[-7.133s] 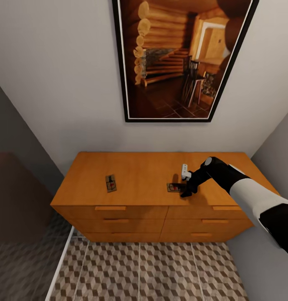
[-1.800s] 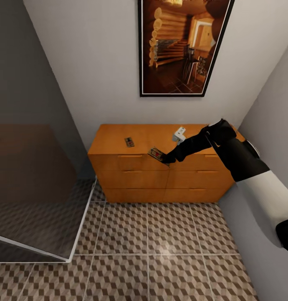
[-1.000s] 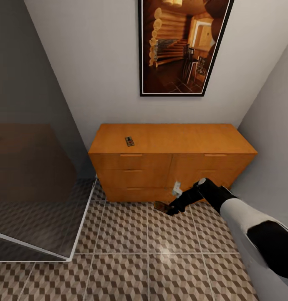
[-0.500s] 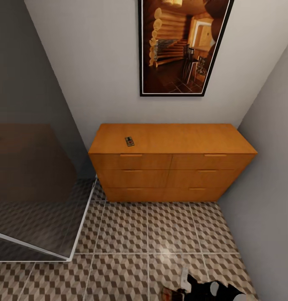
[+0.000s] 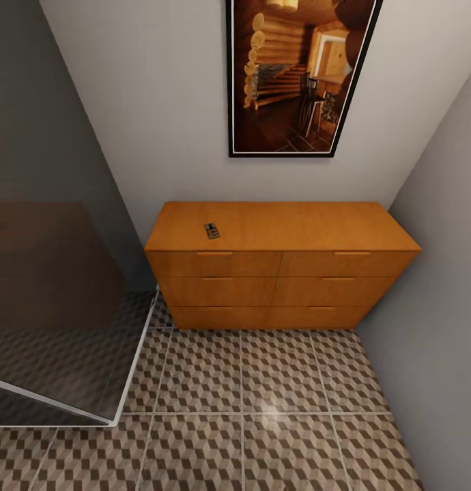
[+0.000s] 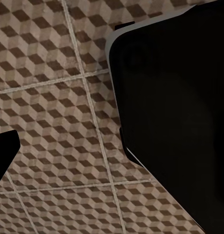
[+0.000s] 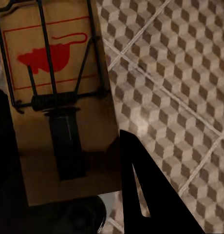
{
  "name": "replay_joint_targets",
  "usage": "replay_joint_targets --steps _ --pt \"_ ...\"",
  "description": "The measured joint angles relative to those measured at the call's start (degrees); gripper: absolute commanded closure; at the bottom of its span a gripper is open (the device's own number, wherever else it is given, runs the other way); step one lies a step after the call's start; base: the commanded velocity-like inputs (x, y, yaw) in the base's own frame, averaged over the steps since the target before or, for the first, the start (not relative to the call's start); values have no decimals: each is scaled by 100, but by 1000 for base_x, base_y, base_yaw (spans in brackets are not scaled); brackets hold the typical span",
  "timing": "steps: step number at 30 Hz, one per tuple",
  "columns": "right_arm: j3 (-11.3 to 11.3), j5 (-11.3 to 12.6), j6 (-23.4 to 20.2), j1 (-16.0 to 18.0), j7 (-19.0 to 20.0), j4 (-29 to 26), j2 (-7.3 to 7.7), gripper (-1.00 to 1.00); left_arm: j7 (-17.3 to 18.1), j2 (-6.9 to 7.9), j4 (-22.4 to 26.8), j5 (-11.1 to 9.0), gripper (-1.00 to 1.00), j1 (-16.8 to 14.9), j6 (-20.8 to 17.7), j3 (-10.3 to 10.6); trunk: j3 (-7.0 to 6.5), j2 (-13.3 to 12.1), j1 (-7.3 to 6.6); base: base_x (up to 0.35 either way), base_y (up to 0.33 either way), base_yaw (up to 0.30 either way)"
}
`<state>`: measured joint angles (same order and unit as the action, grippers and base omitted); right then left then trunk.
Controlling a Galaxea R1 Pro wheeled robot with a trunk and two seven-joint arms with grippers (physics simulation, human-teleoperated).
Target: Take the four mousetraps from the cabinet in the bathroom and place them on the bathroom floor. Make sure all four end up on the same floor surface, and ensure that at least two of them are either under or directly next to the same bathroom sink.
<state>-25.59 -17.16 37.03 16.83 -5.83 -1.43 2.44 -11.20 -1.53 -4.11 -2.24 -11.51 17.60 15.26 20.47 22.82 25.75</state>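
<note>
Right arm has dropped out of the head view since a moment ago, mousetrap going with it, so the carry looks headed for a floor drop. Bathroom floor (image 5: 263, 409) spans 6 o'clock; cabinet (image 5: 276, 273) at centre, drawers closed, contents hidden. One mousetrap (image 5: 211, 230) sits on its top toward 10 o'clock. Right gripper (image 7: 73, 161) pinches a second mousetrap (image 7: 58, 83) above tiles. Left gripper: can't tell.

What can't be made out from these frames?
- Mousetrap on the cabinet, head view: too small for detail.
- Held mousetrap, right wrist view: top cut off by the frame edge.
- Left gripper, left wrist view: dark casing blocks it; jaw state unclear.
- Sink: location unknown.
</note>
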Motion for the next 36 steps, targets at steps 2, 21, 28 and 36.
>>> replay_joint_targets --steps 2,21,28,36 --pt "110 865 17 -25 -370 -22 -183 100 0 -1 -1 0 -100 0 -1 0 0 0 0 0 0 0" --pt "306 3455 79 -48 -990 -603 -656 100 0 7 -1 0 -100 0 0 0 0 0 0 0 0 0" --pt "318 3493 271 -46 -992 -616 -621 100 0 8 3 0 -100 0 1 0 0 0 0 0 0 0" --pt "305 3502 590 -48 -991 -523 -689 100 -9 16 7 0 -100 0 14 0 0 0 0 0 0 0"
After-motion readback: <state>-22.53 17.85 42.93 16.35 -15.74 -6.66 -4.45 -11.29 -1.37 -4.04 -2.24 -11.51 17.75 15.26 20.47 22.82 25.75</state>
